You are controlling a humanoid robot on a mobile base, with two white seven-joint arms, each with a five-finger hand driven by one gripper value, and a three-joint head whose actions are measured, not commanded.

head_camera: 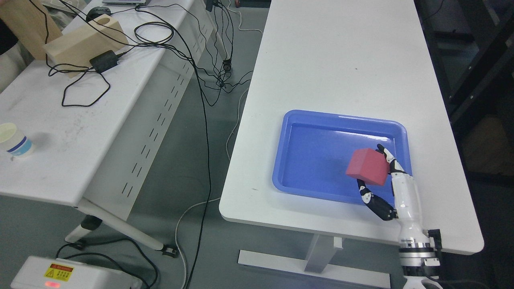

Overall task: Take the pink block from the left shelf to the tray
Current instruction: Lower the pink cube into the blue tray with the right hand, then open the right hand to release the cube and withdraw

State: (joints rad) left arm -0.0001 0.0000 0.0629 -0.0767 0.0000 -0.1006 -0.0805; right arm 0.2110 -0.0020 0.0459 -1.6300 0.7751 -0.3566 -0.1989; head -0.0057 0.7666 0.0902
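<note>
Paper cup, wooden block, cables

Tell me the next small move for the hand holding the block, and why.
Probably lower the right hand a little and open the fingers. It grips the pink block over the right part of the blue tray, apparently above its floor, so a short drop should set the block inside.
</note>
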